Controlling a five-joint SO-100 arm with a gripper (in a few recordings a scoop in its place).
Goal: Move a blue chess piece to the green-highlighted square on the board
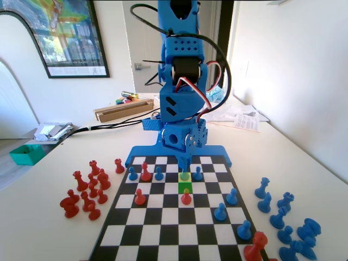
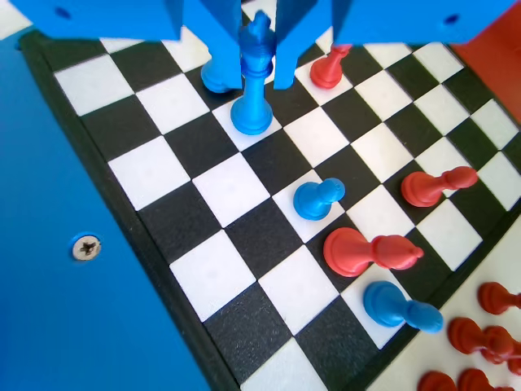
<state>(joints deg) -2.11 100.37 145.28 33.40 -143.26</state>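
In the fixed view, the pincer (image 1: 185, 165) is hanging low over the board's (image 1: 163, 225) far edge, above the yellow-green square (image 1: 185, 176) that is adjoining the green-highlighted square (image 1: 185, 187). In the wrist view, the blue chess piece (image 2: 255, 77) (cross-topped, standing upright) is sitting between the two jaws; whether they are touching it, I cannot tell.
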